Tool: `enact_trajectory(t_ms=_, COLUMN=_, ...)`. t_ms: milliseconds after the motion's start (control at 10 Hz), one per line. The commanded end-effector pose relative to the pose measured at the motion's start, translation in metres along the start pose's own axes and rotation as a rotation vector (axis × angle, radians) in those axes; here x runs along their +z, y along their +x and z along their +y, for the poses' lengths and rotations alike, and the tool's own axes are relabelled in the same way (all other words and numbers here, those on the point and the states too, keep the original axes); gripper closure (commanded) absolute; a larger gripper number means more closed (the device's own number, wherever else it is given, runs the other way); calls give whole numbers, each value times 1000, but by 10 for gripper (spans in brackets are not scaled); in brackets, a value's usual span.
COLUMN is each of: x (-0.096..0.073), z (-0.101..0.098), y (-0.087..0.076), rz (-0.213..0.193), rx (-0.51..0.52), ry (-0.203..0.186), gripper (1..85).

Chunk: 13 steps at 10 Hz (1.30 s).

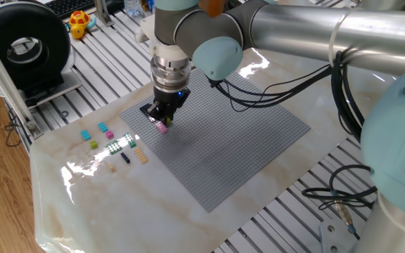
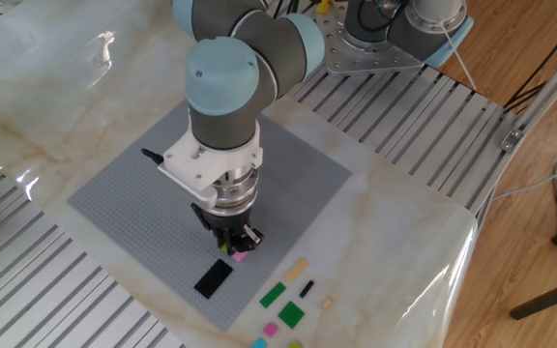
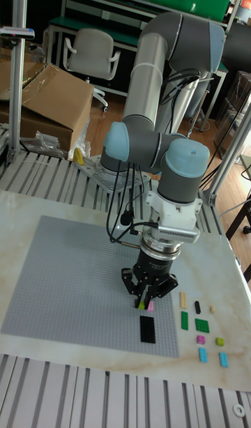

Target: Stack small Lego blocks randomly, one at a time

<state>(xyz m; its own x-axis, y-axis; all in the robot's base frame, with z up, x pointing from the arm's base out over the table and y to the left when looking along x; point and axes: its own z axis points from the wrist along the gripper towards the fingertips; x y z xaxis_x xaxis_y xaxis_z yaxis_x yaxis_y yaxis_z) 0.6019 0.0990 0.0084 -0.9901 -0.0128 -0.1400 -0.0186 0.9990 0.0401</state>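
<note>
My gripper [image 1: 162, 120] [image 2: 234, 244] [image 3: 146, 301] points straight down over the near-left part of the grey baseplate [image 1: 223, 140]. Its fingers are close together on what looks like a small yellow-green Lego block [image 3: 143, 304]. A pink block [image 1: 162, 128] [image 2: 241, 255] [image 3: 150, 307] sits on the baseplate right at the fingertips. A flat black plate [image 3: 147, 328] [image 2: 214, 278] lies on the baseplate beside it. Several loose small blocks lie on the marble off the baseplate: cyan [image 1: 85, 134], yellow-green [image 1: 93, 144], green [image 3: 202, 324], black [image 1: 125, 158] and tan [image 1: 141, 156].
The arm's cables [image 1: 273, 84] hang over the baseplate's far side. A black reel [image 1: 27, 49] and a yellow toy [image 1: 79, 23] stand beyond the table's left end. Slotted aluminium rails [image 1: 287, 218] border the marble top.
</note>
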Motion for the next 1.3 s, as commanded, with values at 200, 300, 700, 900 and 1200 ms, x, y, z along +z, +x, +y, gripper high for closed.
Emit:
enact_trajectory(t_ms=200, x=-1, z=0, y=1, rz=-3, rx=14, ry=-15, gripper=843)
enact_trajectory(t_ms=300, x=-1, z=0, y=1, rz=-3, rx=14, ry=-12, gripper=843)
enact_trajectory(t_ms=700, x=1, z=-1, y=-2, rz=-7, rx=14, ry=-15, gripper=843)
enact_trajectory(t_ms=900, x=2, z=0, y=-2, rz=-9, rx=18, ry=-18, gripper=843)
enact_trajectory(t_ms=1200, x=3, z=2, y=-1, rz=-9, rx=23, ry=-21, gripper=843)
